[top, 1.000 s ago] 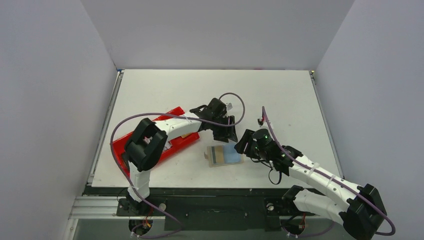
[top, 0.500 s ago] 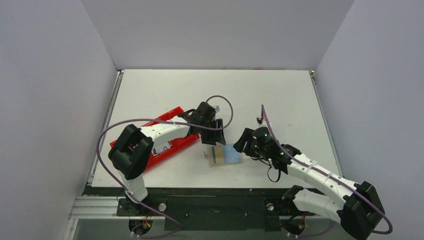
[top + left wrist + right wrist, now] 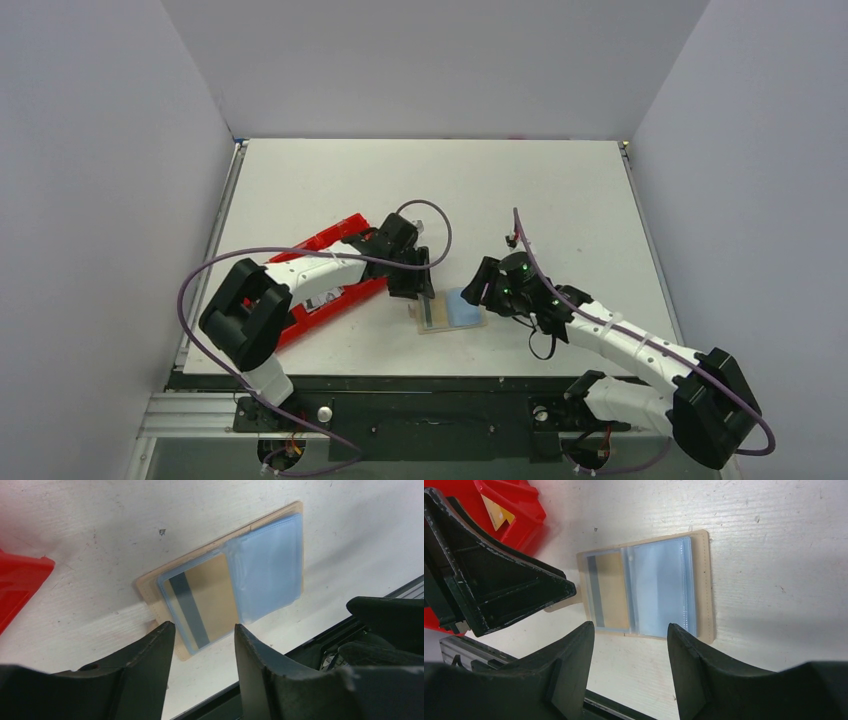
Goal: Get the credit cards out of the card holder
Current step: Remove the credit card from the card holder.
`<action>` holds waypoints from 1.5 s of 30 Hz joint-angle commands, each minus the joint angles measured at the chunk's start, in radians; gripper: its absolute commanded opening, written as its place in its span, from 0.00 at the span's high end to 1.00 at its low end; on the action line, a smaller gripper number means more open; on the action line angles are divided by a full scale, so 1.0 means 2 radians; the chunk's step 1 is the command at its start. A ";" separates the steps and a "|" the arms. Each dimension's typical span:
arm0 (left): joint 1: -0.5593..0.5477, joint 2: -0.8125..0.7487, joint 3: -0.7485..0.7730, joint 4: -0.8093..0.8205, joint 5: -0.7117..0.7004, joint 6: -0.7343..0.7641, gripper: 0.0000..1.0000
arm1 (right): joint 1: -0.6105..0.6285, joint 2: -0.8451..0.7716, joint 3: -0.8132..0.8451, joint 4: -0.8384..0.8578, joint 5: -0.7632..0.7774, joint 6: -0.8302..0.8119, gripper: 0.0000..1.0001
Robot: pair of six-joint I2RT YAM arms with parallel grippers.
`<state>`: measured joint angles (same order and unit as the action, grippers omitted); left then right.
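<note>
The tan card holder (image 3: 447, 310) lies open and flat near the table's front edge. Its left clear sleeve holds a gold card (image 3: 212, 597) with a dark stripe (image 3: 611, 590). The right half is light blue sleeves (image 3: 664, 587); whether a credit card sits inside them I cannot tell. My left gripper (image 3: 420, 287) points down at the holder's left edge (image 3: 148, 591), open and empty (image 3: 204, 626). My right gripper (image 3: 478, 290) hovers at the holder's right side (image 3: 703, 580), open with nothing between its fingers (image 3: 630, 626). One left finger (image 3: 549, 587) shows beside the holder's tab.
A long red tray (image 3: 330, 237) lies left of the holder under the left arm, and a yellow item (image 3: 498, 514) sits in it. The table's front edge with its metal rail (image 3: 400, 372) is just below the holder. Grey walls close in three sides.
The left gripper has swung down and left from behind the holder to its left edge, its jaws a little narrower. The right gripper has crept left towards the holder.
</note>
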<state>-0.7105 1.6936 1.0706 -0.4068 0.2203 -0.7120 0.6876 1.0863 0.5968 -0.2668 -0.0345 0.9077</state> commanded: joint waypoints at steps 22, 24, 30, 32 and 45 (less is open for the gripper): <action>0.016 -0.036 -0.055 0.011 -0.016 0.003 0.80 | 0.043 0.124 0.075 0.032 -0.003 -0.030 0.49; 0.017 -0.033 -0.057 0.012 -0.017 0.004 0.82 | 0.057 0.147 0.096 0.013 0.009 -0.037 0.49; 0.019 -0.027 -0.064 0.010 -0.026 0.005 0.91 | 0.087 0.218 0.153 -0.031 0.053 -0.055 0.49; 0.020 -0.024 -0.065 0.009 -0.027 0.005 0.94 | 0.094 0.232 0.164 -0.040 0.064 -0.060 0.49; 0.025 -0.001 -0.060 0.002 -0.022 0.003 1.00 | 0.142 0.276 0.194 -0.066 0.114 -0.071 0.48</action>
<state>-0.6689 1.6783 0.9379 -0.4076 0.1783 -0.7132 0.9455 1.6276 0.9295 -0.3832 0.1265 0.7883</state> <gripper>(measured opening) 0.003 0.521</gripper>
